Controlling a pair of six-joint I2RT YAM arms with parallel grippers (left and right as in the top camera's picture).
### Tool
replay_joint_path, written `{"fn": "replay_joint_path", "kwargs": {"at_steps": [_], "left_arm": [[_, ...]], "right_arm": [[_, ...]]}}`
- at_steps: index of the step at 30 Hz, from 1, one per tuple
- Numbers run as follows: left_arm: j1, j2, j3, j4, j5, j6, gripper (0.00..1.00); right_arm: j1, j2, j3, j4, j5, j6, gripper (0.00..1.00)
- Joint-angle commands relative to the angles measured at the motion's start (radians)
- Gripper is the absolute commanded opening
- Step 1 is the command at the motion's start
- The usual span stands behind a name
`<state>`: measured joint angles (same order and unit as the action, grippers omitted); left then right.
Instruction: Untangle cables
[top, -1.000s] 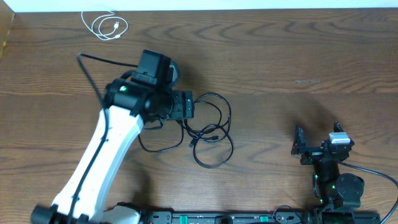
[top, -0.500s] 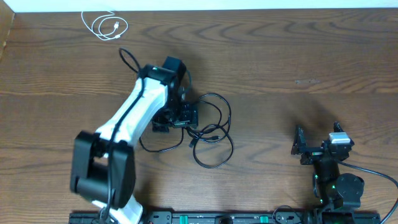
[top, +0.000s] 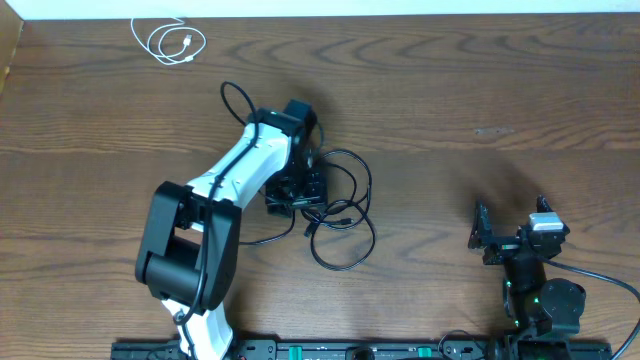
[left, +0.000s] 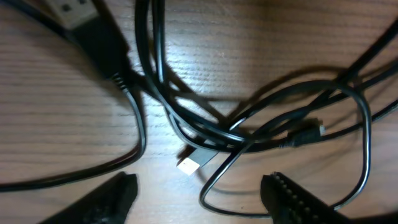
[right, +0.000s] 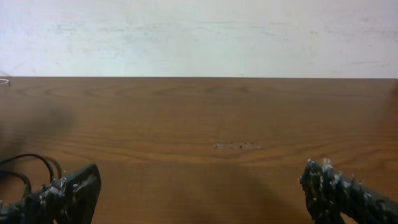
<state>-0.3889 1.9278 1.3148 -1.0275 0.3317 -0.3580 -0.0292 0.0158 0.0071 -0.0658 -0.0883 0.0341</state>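
Two black cables (top: 348, 212) lie tangled in loops at the table's middle. In the left wrist view their strands (left: 186, 118) cross over each other, with a silver plug (left: 189, 163) lying among them. My left gripper (top: 298, 192) hangs low over the tangle's left side. It is open (left: 202, 190), with one thin black loop (left: 214, 186) lying on the wood between its fingers, gripped by neither. The short white cable (top: 168, 42) lies coiled apart at the far left. My right gripper (top: 510, 218) rests open at the near right, with nothing between its fingers (right: 68, 190).
The left arm's own thicker black cord (top: 232, 100) arches behind its wrist. A pale wall (right: 199, 37) runs behind the table's far edge. The arms' base rail (top: 360, 350) sits along the near edge.
The left arm has swung round and carried its gripper to the right, down onto the black tangle. Its jaws have narrowed somewhat. The right arm has not moved.
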Motion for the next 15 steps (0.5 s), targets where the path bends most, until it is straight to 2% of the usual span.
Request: {"fn": "replay_joint_path", "kwargs": {"at_steps": [1,7,11,15], "left_arm": [[-0.017,0.021,-0.005,0.012,-0.008,-0.026,0.63],[-0.041,0.022,-0.005,0.036,-0.117,-0.109,0.61],[-0.043,0.022,-0.023,0.07,-0.117,-0.124,0.59],[-0.043,0.022,-0.074,0.142,-0.116,-0.169,0.53]], "right_arm": [[0.005,-0.003,-0.002,-0.005,0.007,0.002,0.99],[0.005,-0.003,-0.002,-0.005,0.007,0.002,0.99],[0.005,-0.003,-0.002,-0.005,0.007,0.002,0.99],[0.005,-0.003,-0.002,-0.005,0.007,0.002,0.99]]}}
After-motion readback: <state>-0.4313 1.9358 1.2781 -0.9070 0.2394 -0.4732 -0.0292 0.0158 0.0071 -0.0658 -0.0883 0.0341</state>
